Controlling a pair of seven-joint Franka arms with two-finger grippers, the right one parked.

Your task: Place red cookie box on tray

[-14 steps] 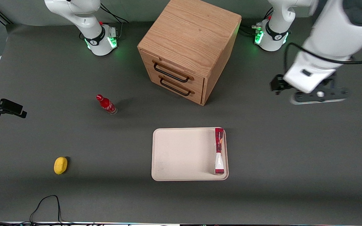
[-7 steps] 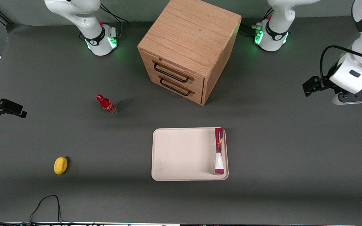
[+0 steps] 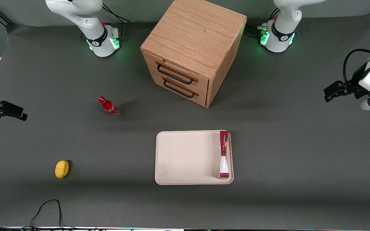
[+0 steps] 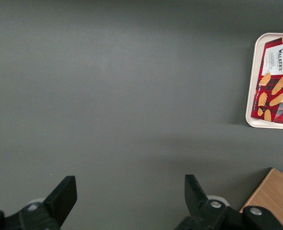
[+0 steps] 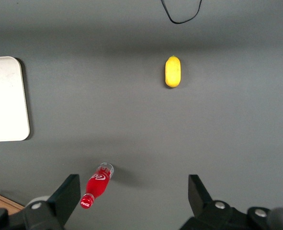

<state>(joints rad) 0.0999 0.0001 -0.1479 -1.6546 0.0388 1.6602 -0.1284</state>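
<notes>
The tray lies on the tabletop, nearer the front camera than the wooden cabinet. The red cookie box lies on edge inside the tray, along the short rim toward my working end. My claw hangs high above bare tabletop, well apart from the tray toward my end, fingers spread wide and holding nothing.

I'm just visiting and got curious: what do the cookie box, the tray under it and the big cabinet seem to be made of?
The red cookie box looks like printed cardboard: flat faces, sharp folds. The tray seems matte cream plastic or moulded pulp; hard to tell. The drawer cabinet shows wood grain, with dark metal-looking handles. The gripper hangs open, well away toward the working arm's end.
</notes>
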